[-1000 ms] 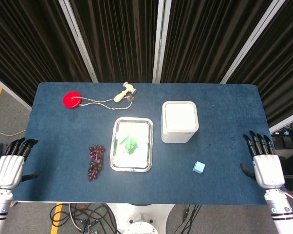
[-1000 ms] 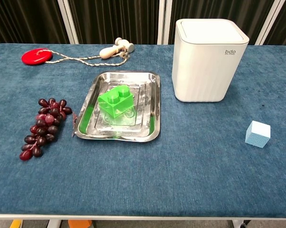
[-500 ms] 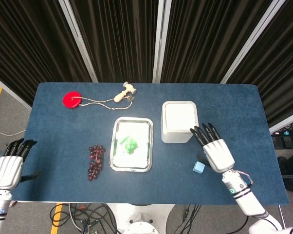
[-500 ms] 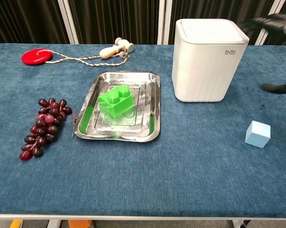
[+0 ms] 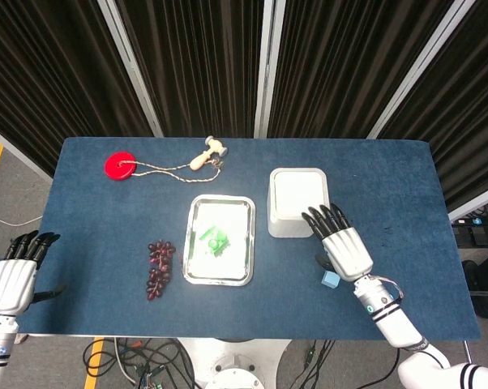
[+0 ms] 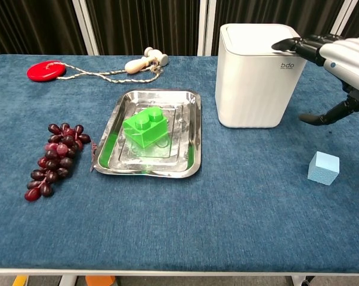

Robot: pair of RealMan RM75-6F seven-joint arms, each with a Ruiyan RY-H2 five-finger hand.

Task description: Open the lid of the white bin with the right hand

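The white bin (image 5: 297,203) (image 6: 260,80) stands right of centre on the blue table, its flat lid (image 6: 262,37) closed. My right hand (image 5: 341,245) (image 6: 337,59) hovers at the bin's near right edge, fingers straight and spread, fingertips (image 6: 285,44) reaching over the front right rim of the lid, thumb hanging apart below. It holds nothing. My left hand (image 5: 15,275) stays off the table's left front corner, fingers extended and holding nothing; the chest view does not show it.
A steel tray (image 5: 220,241) (image 6: 152,134) with a green brick (image 6: 145,126) lies left of the bin. Dark grapes (image 6: 54,156) lie further left. A light blue cube (image 6: 323,168) sits near the right hand. A red disc (image 6: 45,71) on a rope with a wooden handle (image 6: 145,61) lies at the back.
My right hand has swung in from the table's right edge toward the bin and now reaches over the lid's front right rim. The left hand has not moved.
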